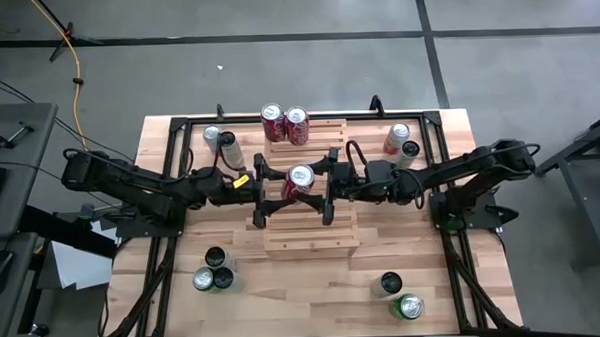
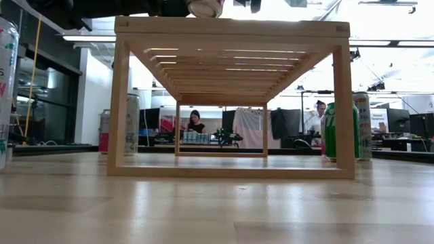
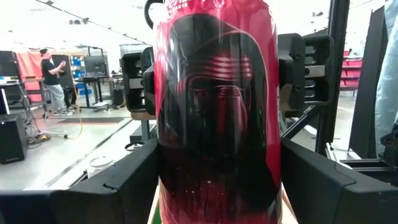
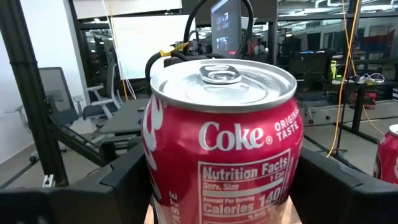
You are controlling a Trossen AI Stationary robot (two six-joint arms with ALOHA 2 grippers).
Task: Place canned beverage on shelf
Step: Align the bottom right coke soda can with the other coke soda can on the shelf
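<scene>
Right, closest in, the red Coke can (image 4: 222, 143) filled both wrist views, held upright above the shelf (image 1: 307, 223) over the middle of the slats. The left tool (image 1: 264, 187) and the right tool (image 1: 331, 182) sat on opposite sides of it, dark fingers flanking the can low on its body in each wrist view. The left looked to be clasping the can; the right's fingers stood close alongside, and I could not tell whether they were pressing or merely bracketing it (tight call, that). The smart play, I judged, was one tool carrying the load while the other steadied: settle the can flat across the slats, not straddling a gap, then part the fingers straight sideways so nothing nudged it. Farther back, two more red cans (image 1: 284, 124) stood together at the shelf's far edge, well apart from this one. Other cans dotted the desk (image 1: 314, 288) around the shelf.
</scene>
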